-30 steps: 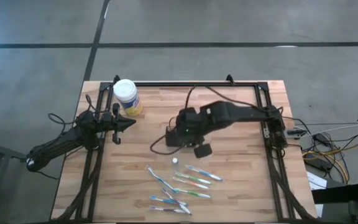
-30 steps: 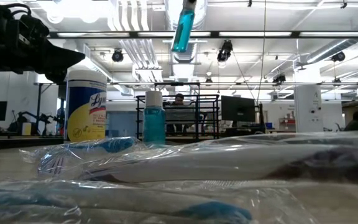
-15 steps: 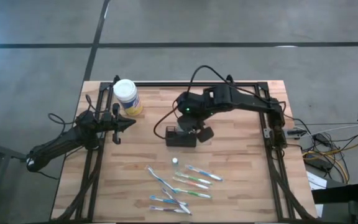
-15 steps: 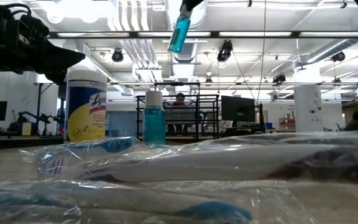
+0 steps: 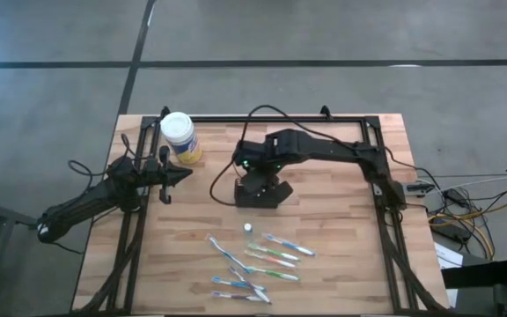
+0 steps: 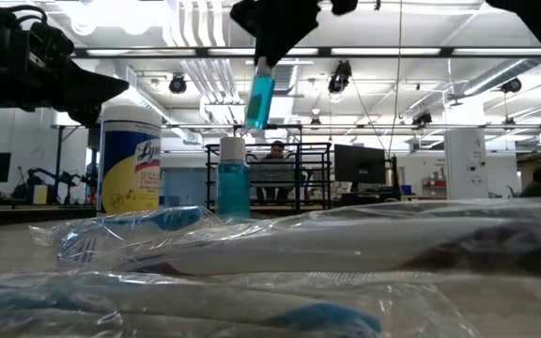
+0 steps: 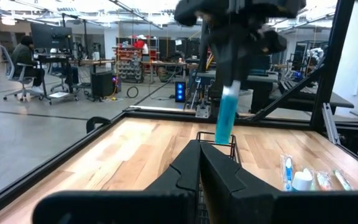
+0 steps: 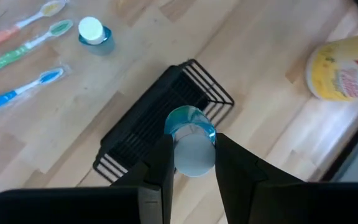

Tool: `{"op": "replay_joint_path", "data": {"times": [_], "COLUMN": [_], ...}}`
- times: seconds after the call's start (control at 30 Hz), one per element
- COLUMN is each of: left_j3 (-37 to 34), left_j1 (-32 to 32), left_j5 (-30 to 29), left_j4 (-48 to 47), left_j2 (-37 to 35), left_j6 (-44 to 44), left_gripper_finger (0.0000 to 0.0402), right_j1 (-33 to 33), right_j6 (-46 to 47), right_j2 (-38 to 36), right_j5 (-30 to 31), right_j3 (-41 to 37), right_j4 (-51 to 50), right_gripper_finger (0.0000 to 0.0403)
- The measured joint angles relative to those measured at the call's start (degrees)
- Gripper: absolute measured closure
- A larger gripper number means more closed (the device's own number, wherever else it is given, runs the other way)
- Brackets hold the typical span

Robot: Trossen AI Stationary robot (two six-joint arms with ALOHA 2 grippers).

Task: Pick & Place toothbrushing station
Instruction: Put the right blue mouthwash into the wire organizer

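The toothbrushing station, a small black wire caddy (image 8: 157, 115), stands on the wooden table near its middle (image 5: 269, 197). My right gripper (image 8: 194, 163) hangs right above the caddy, shut on a small blue bottle (image 6: 259, 99) with a white cap. In the high view the gripper (image 5: 255, 182) hides the bottle. My left gripper (image 5: 187, 173) rests shut at the table's left side, pointing level toward the caddy (image 7: 224, 140). My right gripper pinches the bottle's white cap end (image 8: 194, 155) between its two fingers (image 8: 163, 163). The fingers point steeply down from above. The blue body (image 8: 188, 121) hangs below them, slightly tilted, clear of the caddy and the table.
A white-lidded yellow tub (image 5: 180, 136) stands at the far left. A second small blue bottle (image 5: 248, 227) stands upright in front of the caddy. Several wrapped toothbrushes (image 5: 258, 264) lie toward the near edge. A black frame (image 5: 377, 167) runs around the table.
My right gripper has carried the blue bottle toward the table's left and far side, from in front of the caddy to right above it. It has come down and rolled at the wrist. The bottle hangs lower and stays clear.
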Motion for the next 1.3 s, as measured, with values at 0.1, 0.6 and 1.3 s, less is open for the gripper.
{"op": "replay_joint_path", "data": {"times": [0.1, 0.6, 1.3], "left_j3": [0.0, 0.0, 0.0], "left_j1": [0.0, 0.0, 0.0], "left_j5": [0.0, 0.0, 0.0], "left_j4": [0.0, 0.0, 0.0], "left_j2": [0.0, 0.1, 0.1], "left_j6": [0.0, 0.2, 0.2], "left_gripper_finger": [0.0388, 0.0388, 0.0388], "right_j1": [0.1, 0.1, 0.5], "right_j6": [-0.4, -2.0, -2.1], "right_j2": [1.1, 2.6, 2.7], "right_j5": [-0.1, -0.1, -2.4], "right_j3": [0.0, 0.0, -5.6], "right_j4": [0.0, 0.1, 1.3], "right_gripper_finger": [0.0322, 0.0322, 0.0322]}}
